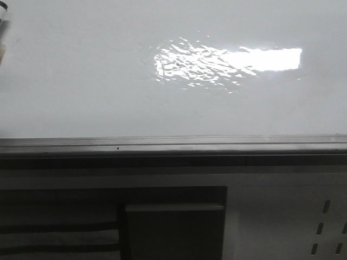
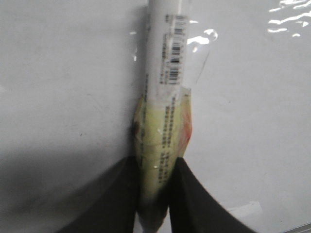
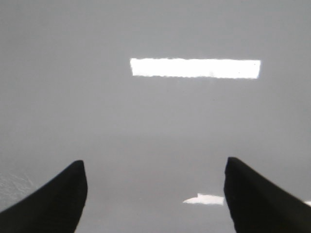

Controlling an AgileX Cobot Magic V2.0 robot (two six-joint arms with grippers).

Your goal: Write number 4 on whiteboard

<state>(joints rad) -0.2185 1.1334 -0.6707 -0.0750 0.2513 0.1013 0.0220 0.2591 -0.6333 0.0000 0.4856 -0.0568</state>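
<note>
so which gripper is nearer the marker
Left. The left gripper is shut on the marker, clamping its taped lower part over the whiteboard. The right gripper is open, with only board in its view.

White perforated panel [image 1: 325, 222], dark recess [image 1: 173, 227]

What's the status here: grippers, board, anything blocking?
Left gripper shut on marker. Right gripper open, empty. Whiteboard bare, no 4 visible yet. Nothing in the way.
</note>
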